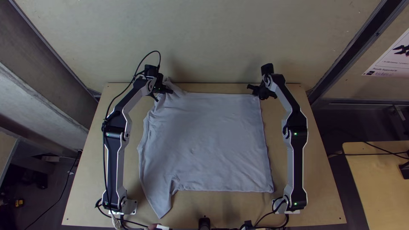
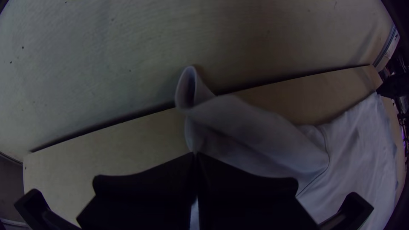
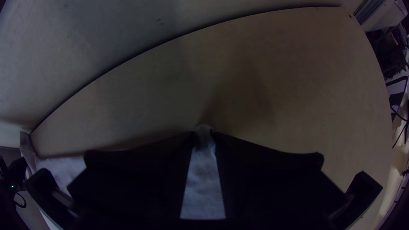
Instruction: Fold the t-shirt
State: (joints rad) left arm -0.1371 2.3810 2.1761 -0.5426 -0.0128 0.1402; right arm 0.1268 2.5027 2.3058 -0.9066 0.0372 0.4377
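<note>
In the top view, my left gripper (image 1: 163,91) is at the shirt's far left, where a sleeve bunches, and my right gripper (image 1: 257,91) is at its far right corner. The pale grey t-shirt (image 1: 208,140) lies spread and slightly wrinkled, its other sleeve pointing to the table's near edge. In the left wrist view, my left gripper (image 2: 195,156) pinches sleeve cloth; the sleeve (image 2: 255,127) stands up in a loose fold beyond it. A narrow strip of the shirt (image 3: 203,183) is clamped between the fingers of my right gripper (image 3: 204,133) in the right wrist view.
The wooden table (image 1: 313,170) shows around the shirt, with bare strips at both sides and along the near edge. A pale wall (image 1: 213,42) rises behind the far edge. Black cables (image 1: 264,217) lie near the arms' bases.
</note>
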